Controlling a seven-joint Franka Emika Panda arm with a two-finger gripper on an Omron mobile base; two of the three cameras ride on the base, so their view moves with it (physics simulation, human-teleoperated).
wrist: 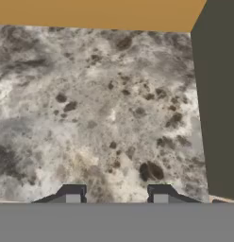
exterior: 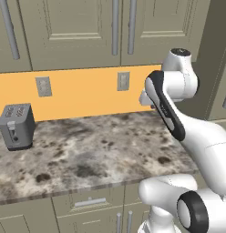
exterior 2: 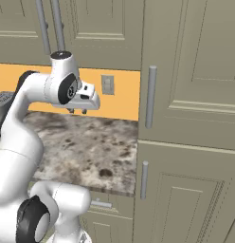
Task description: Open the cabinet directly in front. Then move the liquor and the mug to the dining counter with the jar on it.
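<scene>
The cabinet [exterior: 83,32] hangs on the wall above the worktop, both panelled doors closed, its two silver bar handles [exterior: 115,27] side by side at the middle. From the right base view the cabinet [exterior 2: 95,28] is at the top left. My gripper [exterior 2: 77,111] points down over the right part of the worktop, well below the doors. In the hand view the gripper [wrist: 116,194] is open, its two fingertips [wrist: 71,193] apart over bare marble with nothing between them. The liquor, the mug, the dining counter and the jar are out of view.
A grey toaster [exterior: 17,126] stands at the left of the speckled worktop [exterior: 87,150]. Two wall outlets [exterior: 123,81] sit on the orange backsplash. A tall cabinet [exterior 2: 185,118] closes off the worktop's right end. Drawer fronts [exterior: 87,202] run below.
</scene>
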